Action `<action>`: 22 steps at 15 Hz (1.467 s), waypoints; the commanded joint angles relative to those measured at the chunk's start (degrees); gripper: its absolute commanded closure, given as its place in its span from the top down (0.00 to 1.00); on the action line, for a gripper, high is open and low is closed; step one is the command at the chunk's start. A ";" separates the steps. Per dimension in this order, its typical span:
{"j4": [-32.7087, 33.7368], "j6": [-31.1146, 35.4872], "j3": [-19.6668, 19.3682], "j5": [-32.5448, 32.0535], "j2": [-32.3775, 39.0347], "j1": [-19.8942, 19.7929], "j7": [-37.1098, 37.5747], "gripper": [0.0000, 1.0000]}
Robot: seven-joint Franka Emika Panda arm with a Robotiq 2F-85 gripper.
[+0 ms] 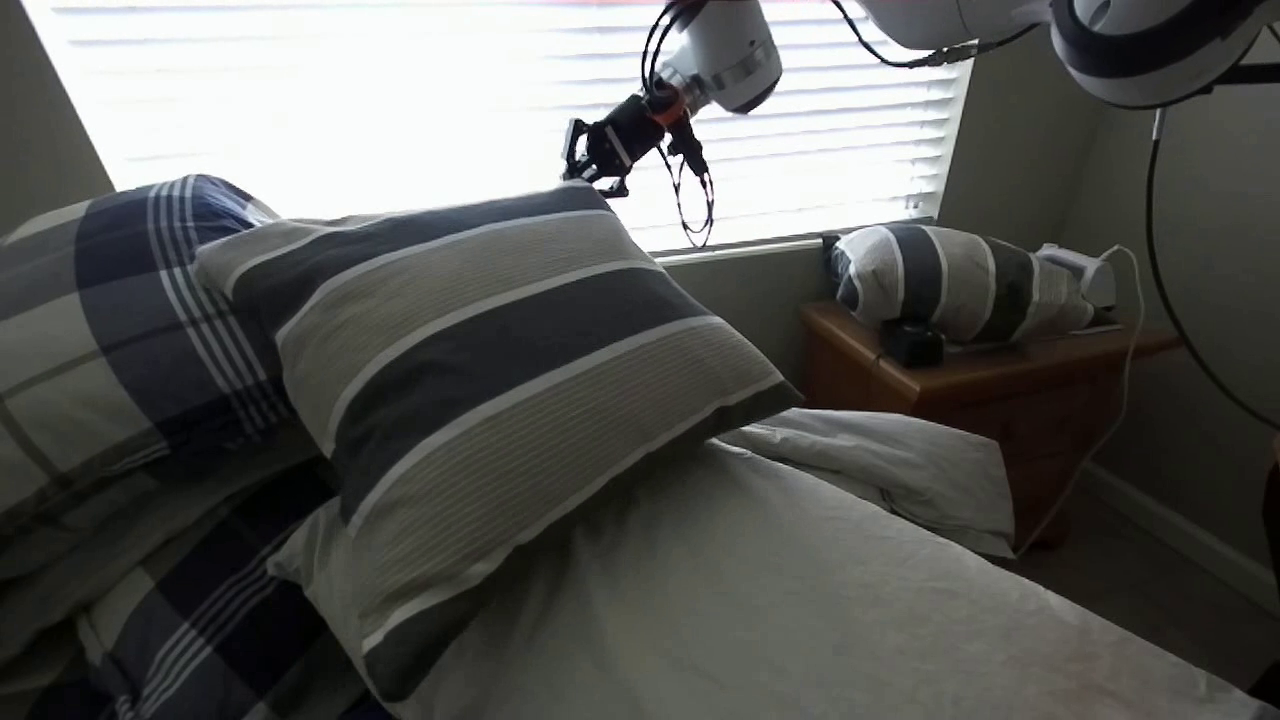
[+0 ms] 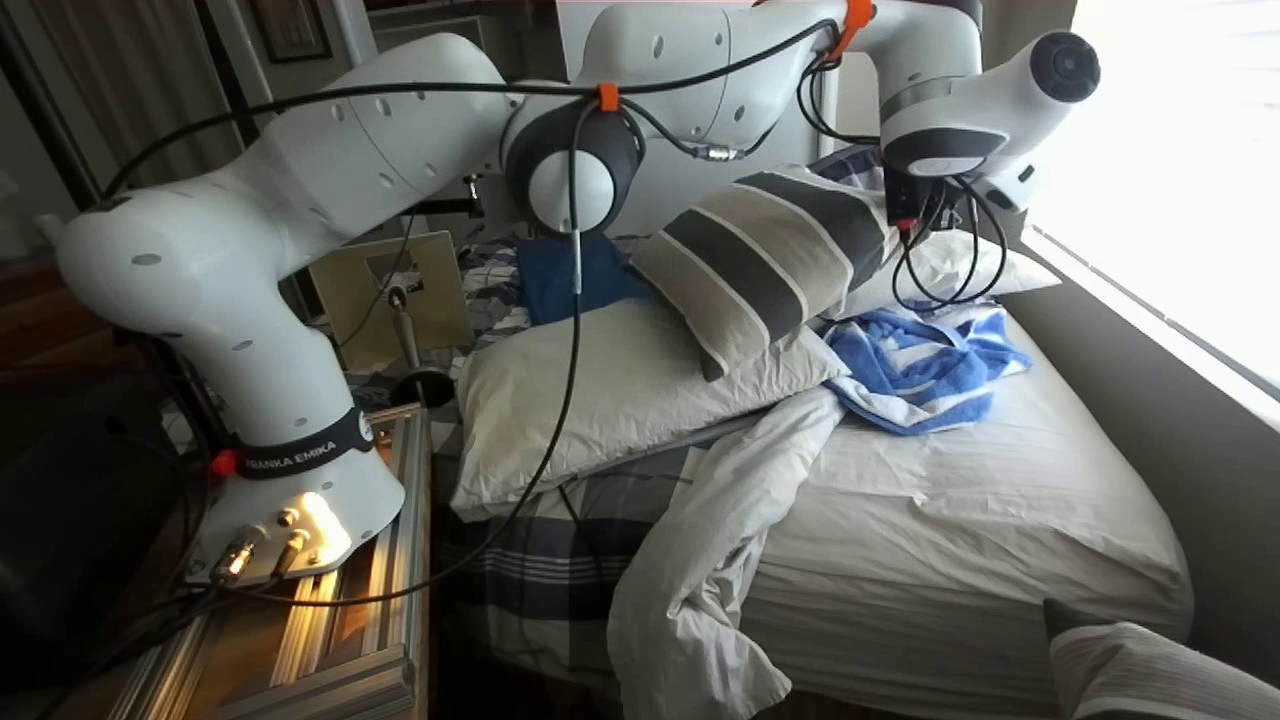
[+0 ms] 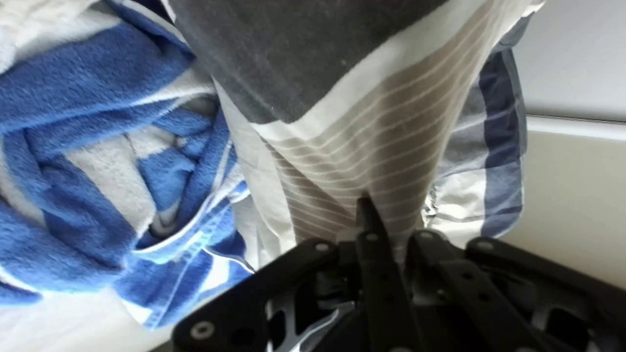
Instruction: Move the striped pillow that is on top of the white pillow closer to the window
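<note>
Corner pinched in my pincer [image 3: 397, 238], the striped pillow [image 2: 742, 265] overlaps the white pillow's [image 2: 595, 385] edge; windowward travel and release likely remain.

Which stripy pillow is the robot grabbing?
The square striped pillow over the white pillow: the gripper pinches its edge. The log-shaped striped bolster lies apart, on the wooden nightstand.

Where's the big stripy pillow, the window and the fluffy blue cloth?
Striped pillow [image 1: 520, 350], in an exterior view: its dark middle band.
Window [image 1: 450, 110], in an exterior view: its bright blinds.
Fluffy blue cloth [image 3: 113, 186], in the wrist view: a white stripe.
</note>
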 commanded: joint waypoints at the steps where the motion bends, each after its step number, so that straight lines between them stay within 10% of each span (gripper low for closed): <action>1: 8.74 4.03 0.63 0.00 2.12 1.16 -2.35 0.04; 13: 10.76 23.79 -3.41 -0.85 1.95 -3.05 -8.97 0.03; 22: 7.78 46.08 -14.28 -4.18 6.65 -2.61 -3.66 0.03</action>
